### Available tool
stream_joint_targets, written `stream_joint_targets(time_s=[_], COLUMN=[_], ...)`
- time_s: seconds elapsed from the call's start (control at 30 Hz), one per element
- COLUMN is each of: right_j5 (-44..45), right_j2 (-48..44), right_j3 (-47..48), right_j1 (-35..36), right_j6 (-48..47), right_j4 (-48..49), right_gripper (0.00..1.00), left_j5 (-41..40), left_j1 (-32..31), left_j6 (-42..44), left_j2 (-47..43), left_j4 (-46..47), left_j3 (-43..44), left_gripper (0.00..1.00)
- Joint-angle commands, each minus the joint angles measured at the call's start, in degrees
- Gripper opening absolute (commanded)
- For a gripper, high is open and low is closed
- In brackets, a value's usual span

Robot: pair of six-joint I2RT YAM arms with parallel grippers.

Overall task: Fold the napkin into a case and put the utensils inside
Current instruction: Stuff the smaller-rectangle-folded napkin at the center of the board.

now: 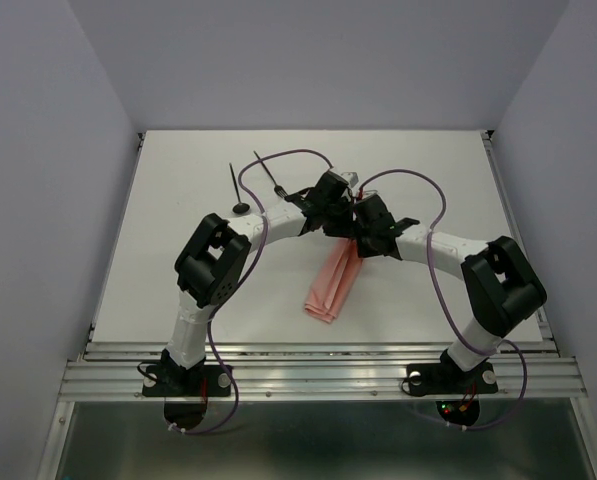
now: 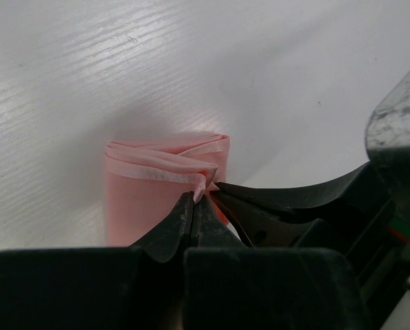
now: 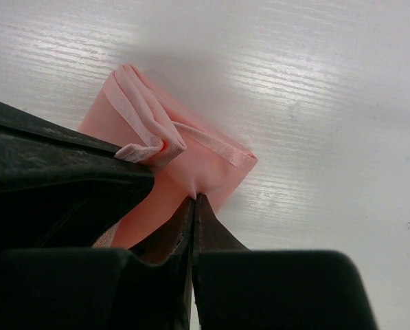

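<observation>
The napkin [image 1: 334, 283] is pinched at its far end by the closed left claw [image 2: 194, 199] and the closed right claw [image 3: 194, 200]; from above, that end is hidden by the 2 claws.

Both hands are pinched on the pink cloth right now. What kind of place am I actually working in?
Most likely a lab robot test cell, not a dining space. Plain pale walls box in a bare white table, and the left arm and right arm are bolted to an aluminium rail at its near edge.

The napkin [image 1: 333, 285] has left gripper [image 2: 194, 203] and right gripper [image 3: 194, 199] at its far end, fork [image 1: 268, 172] and spoon [image 1: 236, 190] behind-left.
</observation>
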Motion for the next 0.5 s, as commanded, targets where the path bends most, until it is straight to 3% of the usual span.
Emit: stream_joint_targets(time_s=[0.0, 0.47], right_j5=[3.4, -0.2], right_j2=[-0.6, -5.3], right_j3=[1.6, -3.1], right_j1=[0.5, -2.6], right_j6=[2.5, 14.6], right_j4=[2.5, 6.8], right_gripper=[0.01, 0.01], left_j5=[1.5, 5.5], left_j1=[-0.2, -0.2], left_j6=[-0.2, 2.3], left_j2=[-4.1, -0.9], left_j4=[1.4, -3.0], left_j3=[-0.1, 0.8], left_gripper=[0.0, 0.0])
